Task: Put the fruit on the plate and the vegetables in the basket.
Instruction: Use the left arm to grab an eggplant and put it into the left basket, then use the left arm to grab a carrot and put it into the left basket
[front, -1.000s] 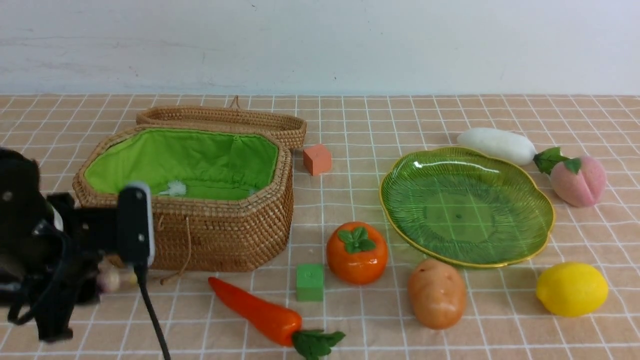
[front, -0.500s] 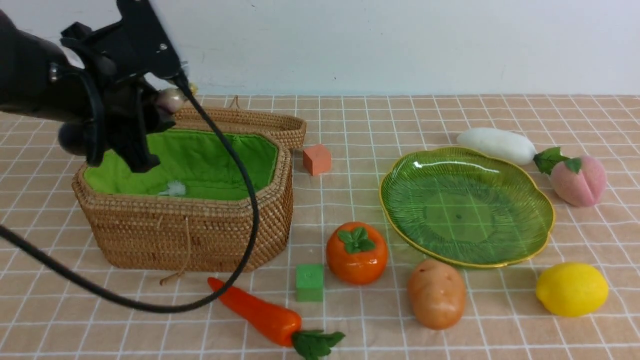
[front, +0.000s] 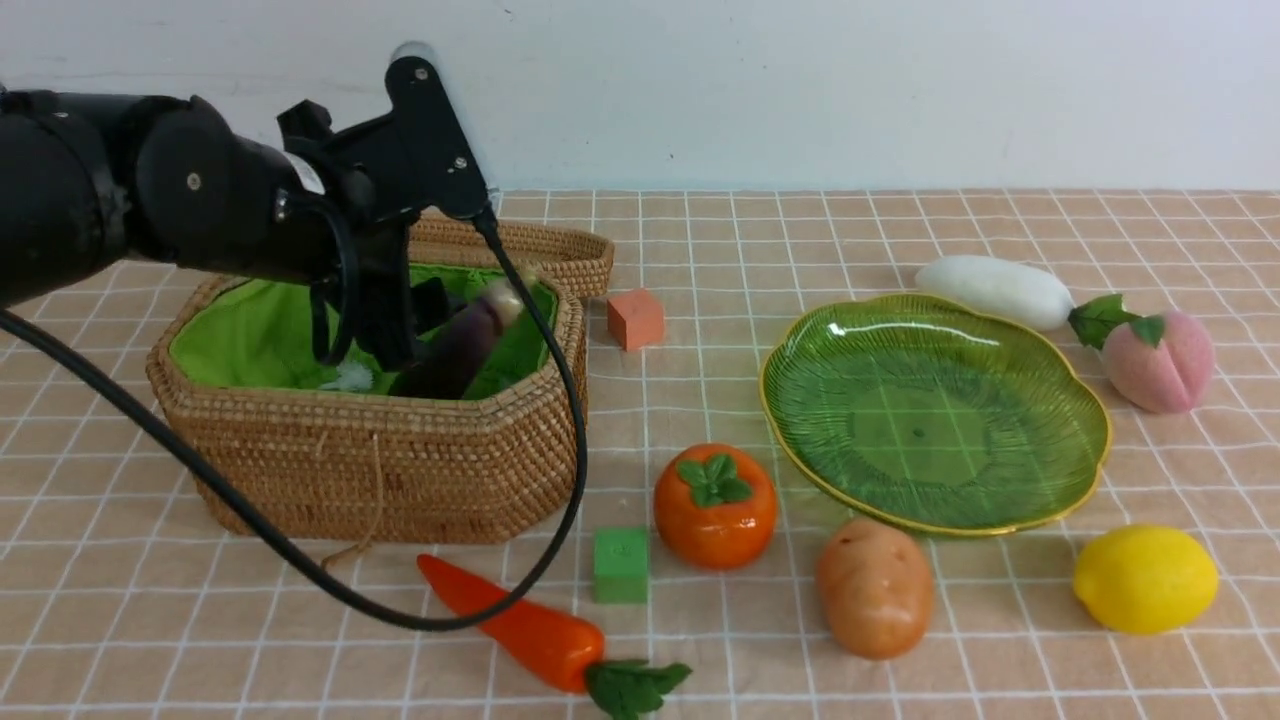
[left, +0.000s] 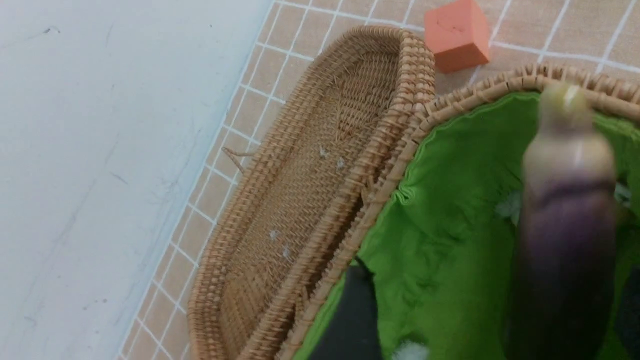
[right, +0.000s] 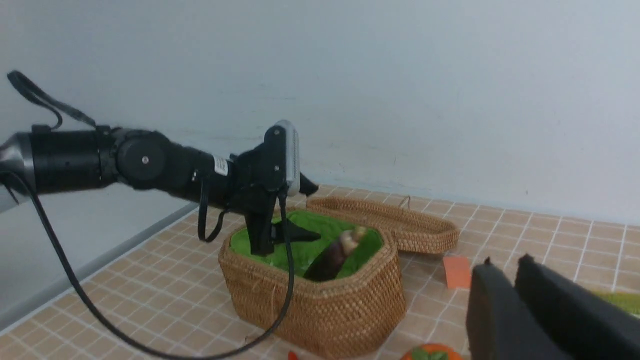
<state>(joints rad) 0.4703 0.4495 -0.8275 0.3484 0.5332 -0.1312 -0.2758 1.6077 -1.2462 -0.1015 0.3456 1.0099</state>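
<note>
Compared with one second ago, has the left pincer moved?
Yes. The left pincer went up and to the right, from in front of the basket, near its left front corner, to above the basket's open top.

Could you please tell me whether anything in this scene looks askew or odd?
Only the dark purple eggplant: it stands tilted and motion-blurred inside the green-lined woven wicker basket, pale tip near the rim, not lying flat. Nothing else stands out.
</note>
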